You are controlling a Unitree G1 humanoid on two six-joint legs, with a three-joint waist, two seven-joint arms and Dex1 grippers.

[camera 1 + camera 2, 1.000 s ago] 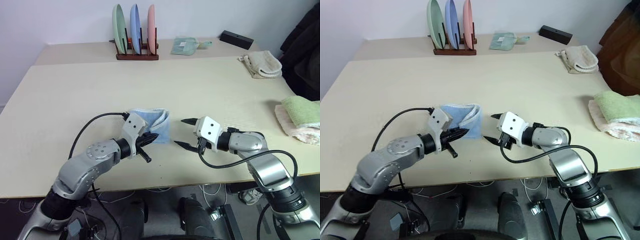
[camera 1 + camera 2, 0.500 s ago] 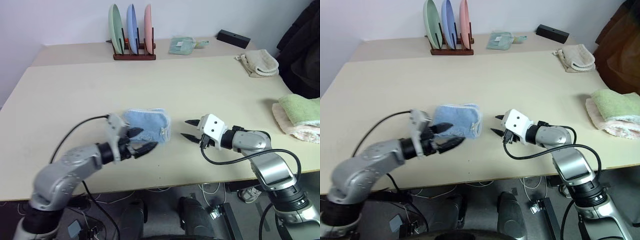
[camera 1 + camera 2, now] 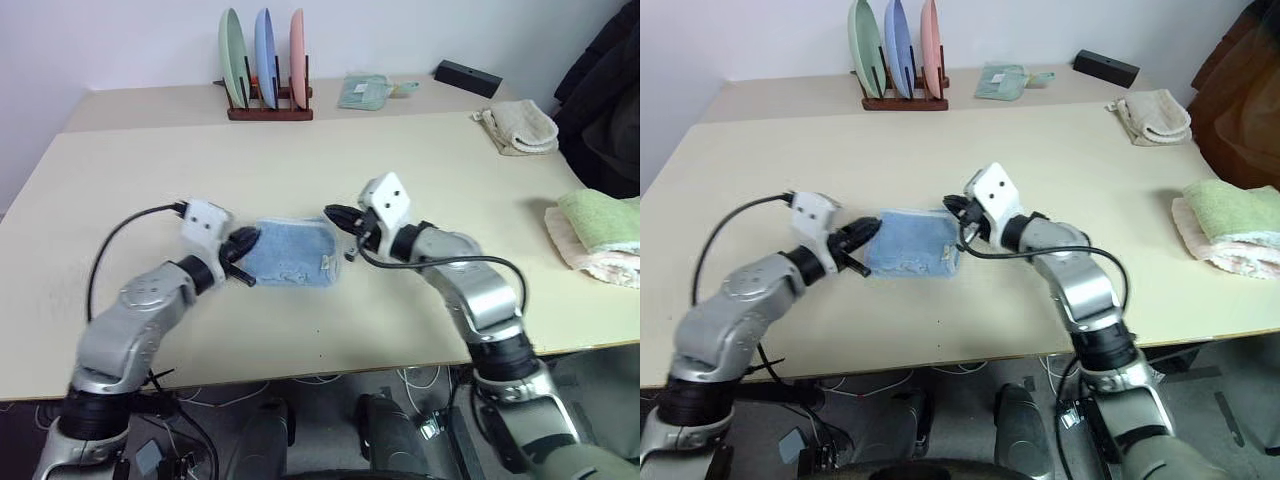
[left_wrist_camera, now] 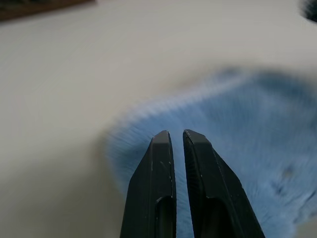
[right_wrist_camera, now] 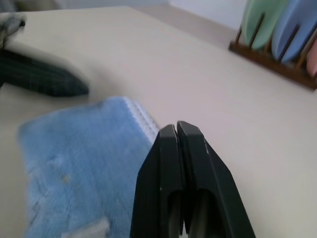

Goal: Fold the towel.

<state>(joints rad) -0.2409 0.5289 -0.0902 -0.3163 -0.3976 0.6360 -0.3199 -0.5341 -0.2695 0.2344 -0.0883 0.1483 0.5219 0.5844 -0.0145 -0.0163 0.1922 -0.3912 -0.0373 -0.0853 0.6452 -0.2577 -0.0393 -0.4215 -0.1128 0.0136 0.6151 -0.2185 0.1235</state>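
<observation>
The light blue towel point(image 3: 290, 252) lies folded into a small rectangle on the cream table point(image 3: 400, 160), with its whitish trim along the right side. My left gripper point(image 3: 246, 243) is at the towel's left edge. In the left wrist view its fingers point(image 4: 162, 148) are closed to a thin slit on the blue cloth point(image 4: 247, 129). My right gripper point(image 3: 334, 214) is at the towel's far right corner. Its fingers point(image 5: 168, 144) are pressed fully together just beside the trim point(image 5: 142, 117), with nothing seen between them.
A wooden rack with green, blue and pink plates point(image 3: 268, 75) stands at the back. A pale green cloth point(image 3: 365, 92) and a black box point(image 3: 470, 78) lie behind. A beige towel point(image 3: 520, 128) and stacked green and pink towels point(image 3: 600, 235) sit at the right.
The left gripper opened, drew back to the towel's left edge and closed there. The right gripper swung left and forward to the far right corner and shut. The towel now lies flatter.
</observation>
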